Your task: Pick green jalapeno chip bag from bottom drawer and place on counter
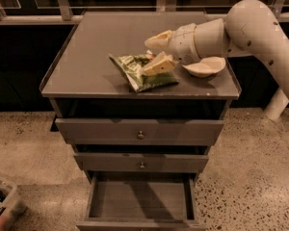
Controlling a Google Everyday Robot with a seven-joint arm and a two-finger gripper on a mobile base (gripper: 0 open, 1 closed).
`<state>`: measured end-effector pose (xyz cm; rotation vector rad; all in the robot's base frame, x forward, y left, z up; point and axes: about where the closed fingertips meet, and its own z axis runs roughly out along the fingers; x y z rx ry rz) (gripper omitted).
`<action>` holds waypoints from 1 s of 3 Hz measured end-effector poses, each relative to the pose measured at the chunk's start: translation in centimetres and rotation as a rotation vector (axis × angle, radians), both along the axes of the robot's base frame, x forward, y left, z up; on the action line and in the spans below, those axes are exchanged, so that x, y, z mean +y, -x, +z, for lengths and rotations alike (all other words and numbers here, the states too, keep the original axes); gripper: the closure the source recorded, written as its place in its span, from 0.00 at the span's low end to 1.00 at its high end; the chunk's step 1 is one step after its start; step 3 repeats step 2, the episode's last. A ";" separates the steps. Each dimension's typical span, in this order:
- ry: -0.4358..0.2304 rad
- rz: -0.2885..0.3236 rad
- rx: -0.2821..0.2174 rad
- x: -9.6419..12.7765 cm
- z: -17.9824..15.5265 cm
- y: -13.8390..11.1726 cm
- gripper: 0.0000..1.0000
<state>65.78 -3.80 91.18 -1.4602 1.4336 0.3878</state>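
The green jalapeno chip bag [140, 73] lies flat on the counter [94, 47], near its front middle. My gripper [157, 52] is at the bag's right end, reaching in from the right on a white arm. Its fingers are spread apart: one finger [156, 39] is raised above the counter, the other [159, 64] rests over the bag's right part. The gripper is open and does not hold the bag. The bottom drawer [142, 198] is pulled out, and its flat grey interior shows nothing inside.
A white bowl [204, 66] sits on the counter's right side, under my wrist. Two upper drawers with round knobs [140, 134] are slightly ajar. A bin with cans [0, 205] stands on the speckled floor at lower left. A light grey railing runs behind.
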 end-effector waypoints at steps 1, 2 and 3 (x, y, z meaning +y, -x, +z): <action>0.000 0.000 0.000 0.0 0.0 0.0 0.00; 0.000 0.000 0.000 0.0 0.0 0.0 0.00; 0.000 0.000 0.000 0.0 0.0 0.0 0.00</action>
